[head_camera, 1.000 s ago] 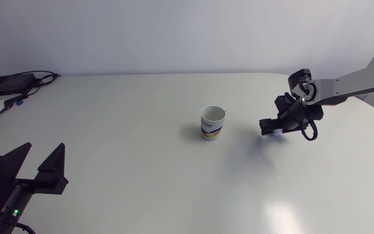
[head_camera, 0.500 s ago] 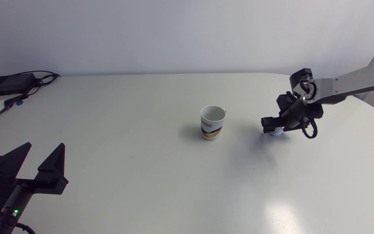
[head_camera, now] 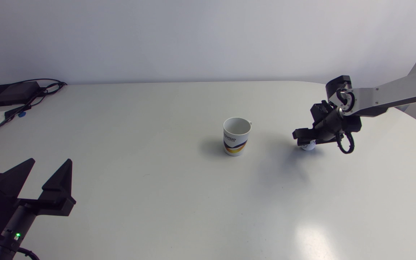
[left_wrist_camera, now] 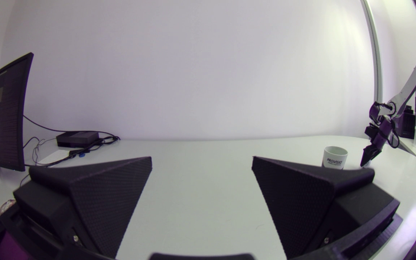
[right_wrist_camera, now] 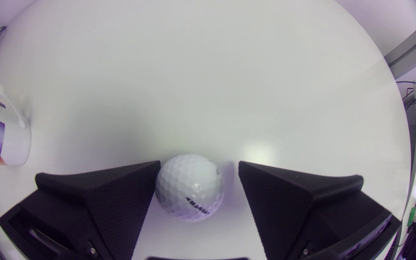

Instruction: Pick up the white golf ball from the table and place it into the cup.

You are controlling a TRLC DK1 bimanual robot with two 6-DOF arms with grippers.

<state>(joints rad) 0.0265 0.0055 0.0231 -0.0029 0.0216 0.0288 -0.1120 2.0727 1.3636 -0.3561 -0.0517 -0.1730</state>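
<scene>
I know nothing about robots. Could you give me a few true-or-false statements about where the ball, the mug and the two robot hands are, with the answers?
1. The white dimpled golf ball sits inside the white printed mug. False: it lies on the white table, apart from the mug.
2. The right arm's black hand has one finger on each side of the ball. True.
3. That hand is clamped shut on the ball. False: a gap shows between the ball and one finger.
4. The left arm's black hand is open and empty. True.
5. The mug lies tipped over. False: it stands upright.
</scene>
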